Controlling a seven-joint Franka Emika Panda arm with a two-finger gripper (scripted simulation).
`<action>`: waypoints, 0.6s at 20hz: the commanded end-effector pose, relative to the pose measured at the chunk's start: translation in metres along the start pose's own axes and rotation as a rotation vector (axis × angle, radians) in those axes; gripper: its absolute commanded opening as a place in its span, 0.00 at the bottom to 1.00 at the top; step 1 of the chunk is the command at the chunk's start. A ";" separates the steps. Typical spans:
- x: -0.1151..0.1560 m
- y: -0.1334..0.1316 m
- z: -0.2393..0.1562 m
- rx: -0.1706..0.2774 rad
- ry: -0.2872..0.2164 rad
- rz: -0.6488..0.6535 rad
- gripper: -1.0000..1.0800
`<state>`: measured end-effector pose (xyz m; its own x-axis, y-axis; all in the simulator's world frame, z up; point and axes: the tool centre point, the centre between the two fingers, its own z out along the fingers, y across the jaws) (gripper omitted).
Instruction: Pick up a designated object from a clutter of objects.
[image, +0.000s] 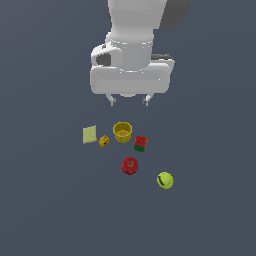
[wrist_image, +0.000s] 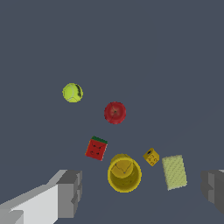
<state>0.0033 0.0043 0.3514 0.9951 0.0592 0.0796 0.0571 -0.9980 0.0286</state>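
No writing is legible on any item; dark marks on the small yellow-orange block (wrist_image: 151, 157) are too small to read. The gripper (image: 129, 100) hangs with jaws wide, empty, its fingers cut off in the wrist view. The red-green puzzle cube (image: 140, 144) lies below, apart from the jaws, just beside the yellow cup (image: 122, 132).

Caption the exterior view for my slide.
Open hand hovers above yellow cup, beside the red-green puzzle cube.

Simulated scene: featureless grey floor (image: 45, 210)
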 end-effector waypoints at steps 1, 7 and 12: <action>0.000 0.000 0.000 0.000 0.000 0.000 0.96; -0.007 0.011 0.007 0.011 -0.025 0.012 0.96; -0.010 0.017 0.010 0.016 -0.036 0.018 0.96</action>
<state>-0.0048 -0.0127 0.3415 0.9981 0.0409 0.0454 0.0403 -0.9991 0.0125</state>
